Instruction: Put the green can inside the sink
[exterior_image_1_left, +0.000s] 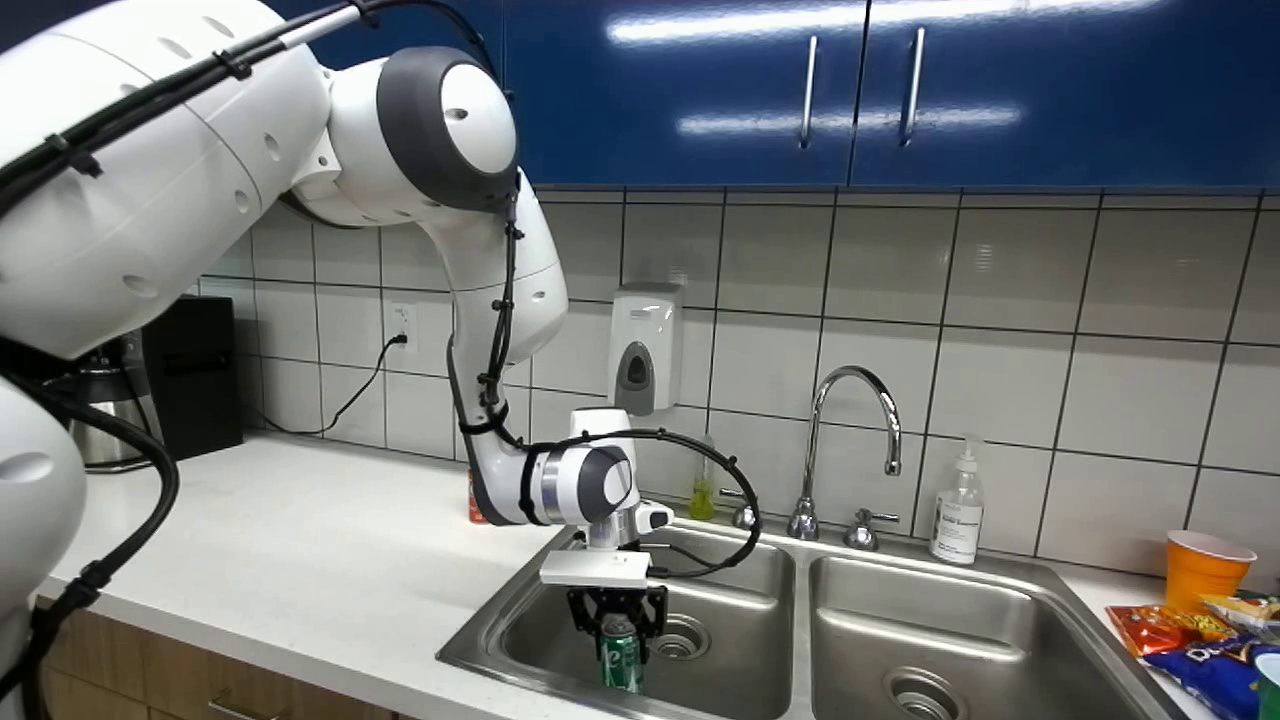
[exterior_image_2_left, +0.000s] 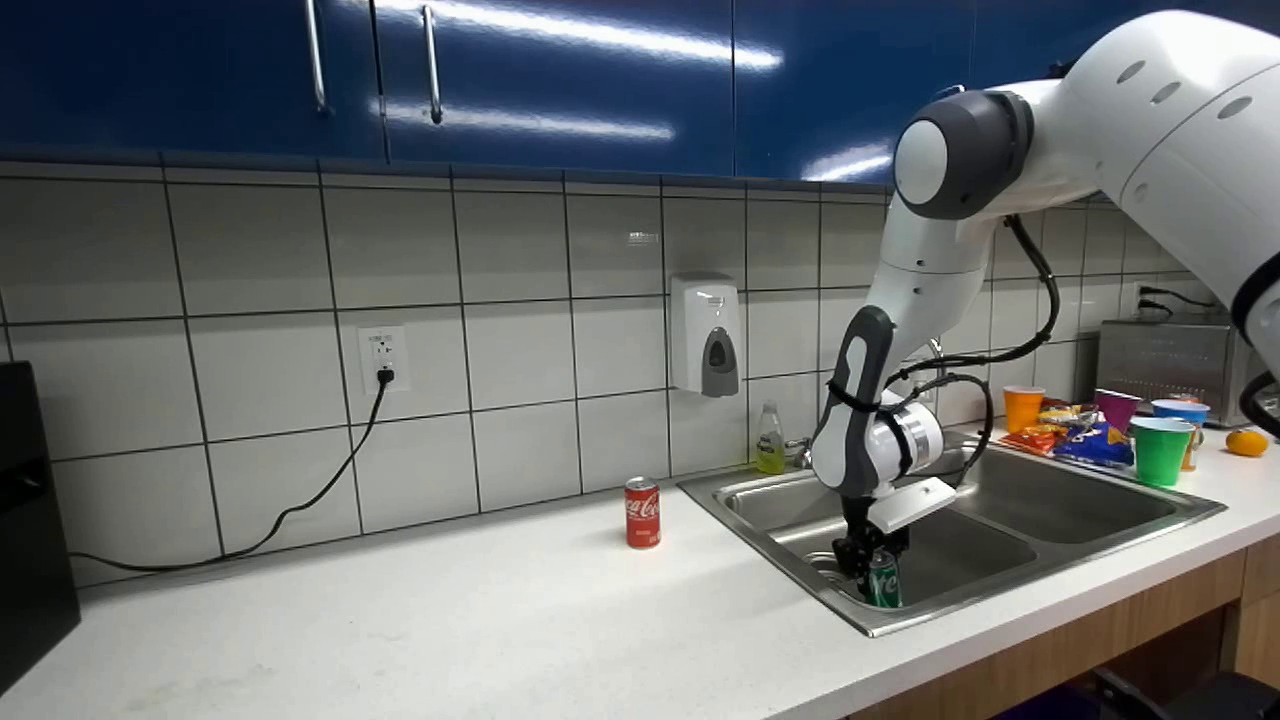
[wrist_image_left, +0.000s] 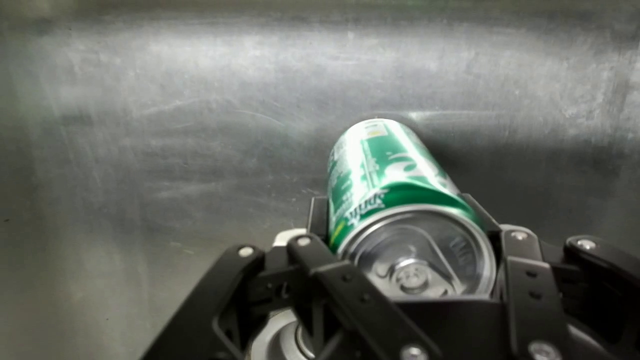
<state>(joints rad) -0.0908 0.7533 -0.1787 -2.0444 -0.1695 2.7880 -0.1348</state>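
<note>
Claw (wrist_image_left: 402, 220) grips the green can (exterior_image_1_left: 621, 662) inside the left basin (exterior_image_1_left: 738, 655) of the sink (exterior_image_1_left: 801, 640). Whether its base touches bottom is unclear; in wrist view, the claw partly hides the drain (wrist_image_left: 280, 332).

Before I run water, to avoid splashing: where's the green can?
In an exterior view, the green can is in the picture-left basin of the sink, held by the gripper, left of the drain.
</note>
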